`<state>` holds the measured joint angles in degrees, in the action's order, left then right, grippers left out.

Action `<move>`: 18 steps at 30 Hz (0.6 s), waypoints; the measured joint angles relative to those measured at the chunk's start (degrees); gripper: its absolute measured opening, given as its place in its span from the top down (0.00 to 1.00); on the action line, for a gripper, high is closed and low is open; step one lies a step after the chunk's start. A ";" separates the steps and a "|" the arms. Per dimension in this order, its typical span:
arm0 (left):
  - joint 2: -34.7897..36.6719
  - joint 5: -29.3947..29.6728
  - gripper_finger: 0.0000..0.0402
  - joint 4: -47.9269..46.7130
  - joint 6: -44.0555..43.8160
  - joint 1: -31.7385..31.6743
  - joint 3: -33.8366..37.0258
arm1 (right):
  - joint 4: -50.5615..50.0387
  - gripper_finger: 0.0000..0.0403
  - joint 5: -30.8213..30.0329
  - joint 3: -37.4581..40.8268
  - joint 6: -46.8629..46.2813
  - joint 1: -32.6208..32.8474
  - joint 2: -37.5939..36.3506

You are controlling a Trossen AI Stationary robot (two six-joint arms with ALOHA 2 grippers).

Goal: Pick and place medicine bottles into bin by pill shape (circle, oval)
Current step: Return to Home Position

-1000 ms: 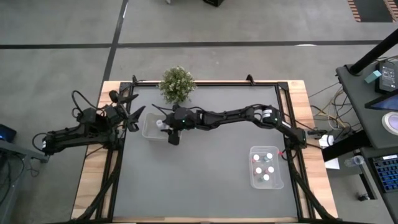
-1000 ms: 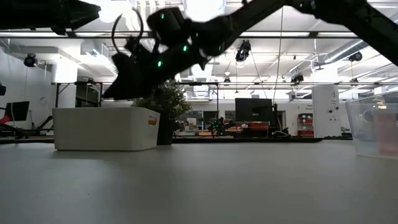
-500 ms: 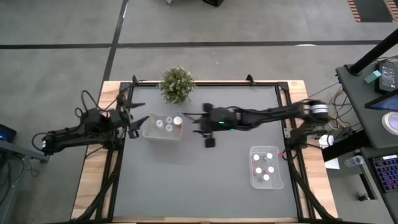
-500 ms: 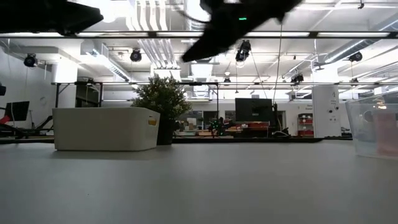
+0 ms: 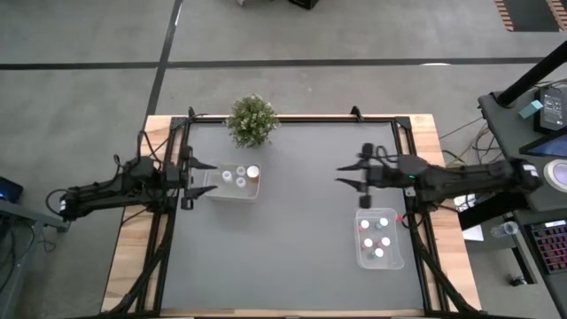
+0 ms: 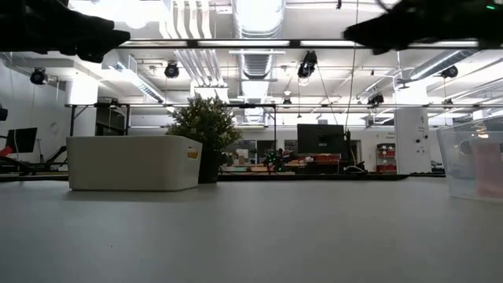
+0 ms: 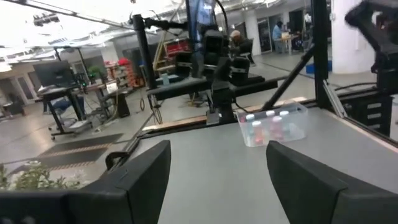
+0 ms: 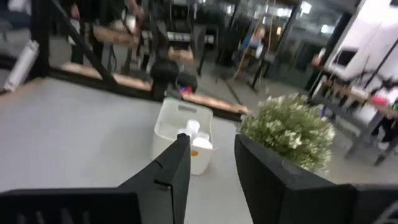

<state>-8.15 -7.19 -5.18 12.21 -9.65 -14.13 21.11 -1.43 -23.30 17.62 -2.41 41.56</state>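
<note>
My right gripper hangs spread and empty above the table near the clear bin. My left gripper waits splayed beside the white bin. The medicine bottles I see sit binned, so I reckon nothing needs holding.

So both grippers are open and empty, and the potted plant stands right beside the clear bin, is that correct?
Not quite: the high view shows the potted plant beside the white bin, far from the clear bin. The left gripper and right gripper are open and empty.
</note>
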 joint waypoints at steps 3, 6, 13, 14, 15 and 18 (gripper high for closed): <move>0.36 -0.02 0.39 1.59 0.01 0.00 1.05 | 0.13 0.72 0.43 6.26 0.50 0.05 -10.71; 0.86 0.18 0.39 4.93 0.11 0.00 2.85 | 0.28 0.73 0.37 11.44 1.68 0.02 -20.47; 0.21 0.22 0.39 6.44 0.13 0.00 3.56 | 1.81 0.73 1.78 19.88 5.42 0.04 -38.52; 0.12 0.22 0.39 6.44 0.13 0.00 3.56 | 2.59 0.73 2.35 20.67 5.82 0.08 -40.36; -0.06 0.22 0.39 6.45 0.13 0.00 3.56 | 2.91 0.73 2.30 21.39 5.17 0.05 -41.66; -0.45 0.27 0.39 6.39 0.15 -0.01 3.56 | 2.15 0.73 1.72 22.47 -0.63 0.05 -41.34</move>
<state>-8.60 -6.92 1.21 12.36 -9.66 -10.57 23.26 0.29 -0.82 16.99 -2.36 0.22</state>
